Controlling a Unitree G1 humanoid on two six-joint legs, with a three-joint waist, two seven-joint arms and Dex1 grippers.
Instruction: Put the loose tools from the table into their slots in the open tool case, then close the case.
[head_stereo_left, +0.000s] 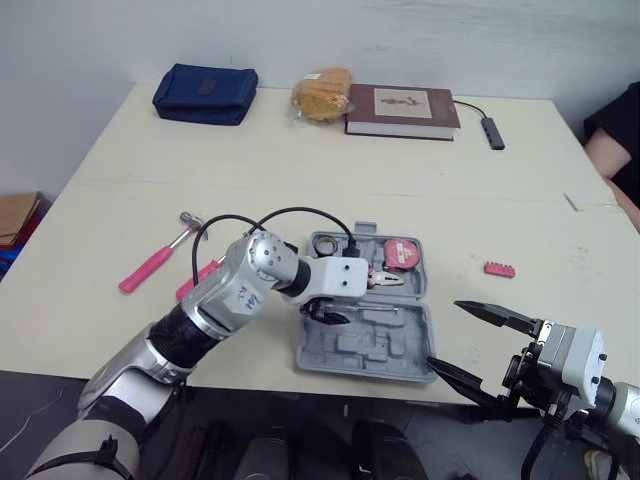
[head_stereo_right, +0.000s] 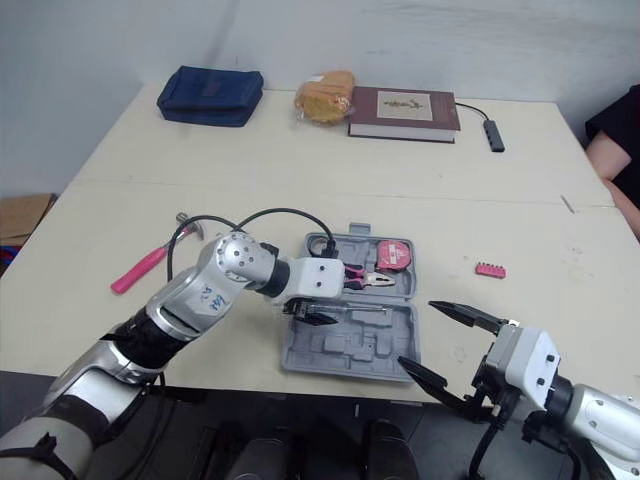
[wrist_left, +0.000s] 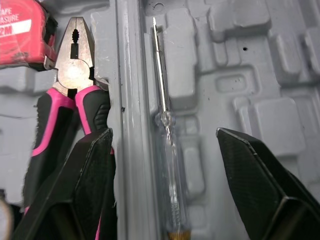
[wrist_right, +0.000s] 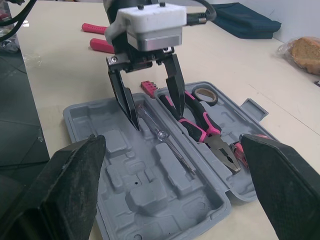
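The grey tool case (head_stereo_left: 352, 352) lies open near the table's front edge. Its far half holds pink-handled pliers (wrist_left: 75, 75) and a red tape measure (head_stereo_left: 403, 253). A clear-handled screwdriver (wrist_left: 167, 150) lies in the near half beside the hinge. My left gripper (head_stereo_left: 328, 318) hangs open just above it, one finger on each side, holding nothing. On the table left of the case lie a pink hammer (head_stereo_left: 155, 262) and another pink-handled tool (head_stereo_left: 196, 281). A pink bit strip (head_stereo_left: 499, 269) lies to the case's right. My right gripper (head_stereo_left: 445, 332) stands open at the case's front right corner.
At the table's far side are a blue pouch (head_stereo_left: 205, 93), a bagged bun (head_stereo_left: 322, 93), a brown book (head_stereo_left: 402, 110) and a cable adapter (head_stereo_left: 491, 131). A person's arm (head_stereo_left: 612, 150) shows at the right edge.
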